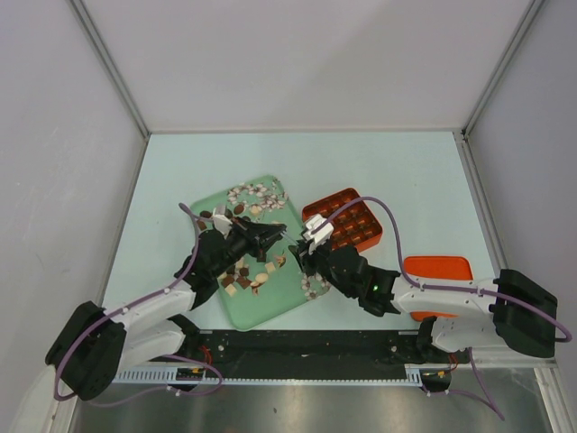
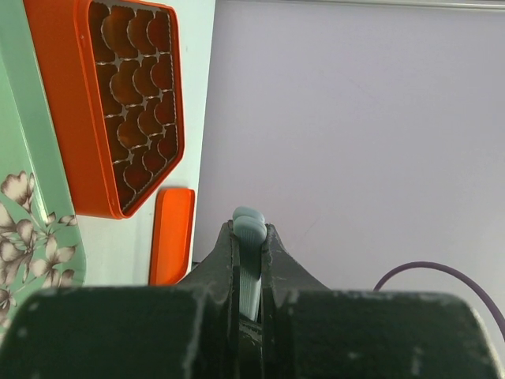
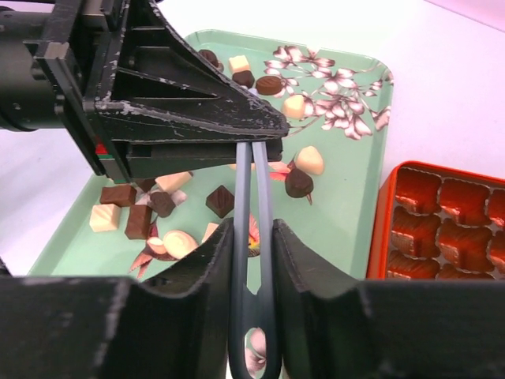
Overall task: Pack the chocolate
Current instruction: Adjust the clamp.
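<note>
While left end effector (image 2: 251, 229) and right end effector (image 3: 252, 230) both pinch one grey tongs (image 3: 241, 189), over twenty chocolate pieces (image 3: 219, 200) sit on one green tray (image 3: 339, 221) beside one orange box (image 3: 382, 237).

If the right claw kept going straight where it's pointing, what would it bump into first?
Probably the left gripper: its dark tip sits right at the right gripper's fingertips, though depth is unclear.

Overhead view looks down on table (image 1: 406, 171); wrist views close, sharing orange box (image 3: 442, 229).
</note>
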You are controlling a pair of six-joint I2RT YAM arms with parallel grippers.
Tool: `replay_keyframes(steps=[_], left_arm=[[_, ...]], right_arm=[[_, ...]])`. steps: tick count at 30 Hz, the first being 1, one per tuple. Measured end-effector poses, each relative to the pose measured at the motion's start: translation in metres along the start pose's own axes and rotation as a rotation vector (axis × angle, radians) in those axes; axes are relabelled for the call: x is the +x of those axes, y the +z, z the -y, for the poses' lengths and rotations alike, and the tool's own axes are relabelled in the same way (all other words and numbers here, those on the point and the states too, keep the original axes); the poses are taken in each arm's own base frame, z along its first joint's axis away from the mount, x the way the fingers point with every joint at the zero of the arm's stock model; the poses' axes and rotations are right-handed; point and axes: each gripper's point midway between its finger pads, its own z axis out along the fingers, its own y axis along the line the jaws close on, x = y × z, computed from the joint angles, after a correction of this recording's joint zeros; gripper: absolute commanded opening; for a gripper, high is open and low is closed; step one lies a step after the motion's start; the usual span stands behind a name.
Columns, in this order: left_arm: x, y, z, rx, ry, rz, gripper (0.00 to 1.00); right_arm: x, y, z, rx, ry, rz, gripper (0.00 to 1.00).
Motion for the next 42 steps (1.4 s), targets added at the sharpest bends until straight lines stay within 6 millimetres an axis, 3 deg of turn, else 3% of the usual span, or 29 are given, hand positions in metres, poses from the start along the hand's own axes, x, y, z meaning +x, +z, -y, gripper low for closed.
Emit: replay_keyframes(steps=[1,4,9,14,16,19,25,28,35,42], left_arm=[[0.0,0.0,0.0,0.001,0.0,0.001,0.02],[0.0,-0.001,0.002,0.004,0.002,0.002,0.22],[-0.002,-0.003,-0.003,-0.016,0.035,0.012,0.49],[-0.019,-0.012,-0.008,-0.069,0.141,0.079,0.77],[-0.034,-0.018,0.0,-0.095,0.234,0.137,0.88],[-0.06,-0.03,0.03,-0.116,0.42,0.249,0.99],[-0.106,-0.068,0.11,-0.171,0.85,0.479,1.0],[-0.121,-0.081,0.127,-0.23,1.02,0.536,1.0],[-0.146,-0.092,0.122,-0.395,1.254,0.574,1.0],[-0.17,-0.103,0.085,-0.549,1.291,0.574,1.0]], right_arm=[[0.0,0.0,0.0,0.0,-0.003,0.0,0.19],[-0.001,0.0,-0.001,-0.003,-0.011,0.003,0.12],[0.002,-0.001,-0.003,-0.016,-0.017,-0.007,0.06],[0.017,-0.004,-0.006,-0.042,-0.045,-0.083,0.03],[0.02,-0.004,-0.008,-0.059,-0.046,-0.111,0.03],[0.024,-0.004,-0.012,-0.081,-0.043,-0.162,0.02],[0.04,0.003,-0.014,-0.101,-0.037,-0.293,0.01],[0.057,0.003,-0.013,-0.095,-0.032,-0.382,0.01],[0.092,0.013,-0.018,-0.071,-0.026,-0.551,0.01],[0.107,0.016,-0.02,-0.038,-0.014,-0.639,0.02]])
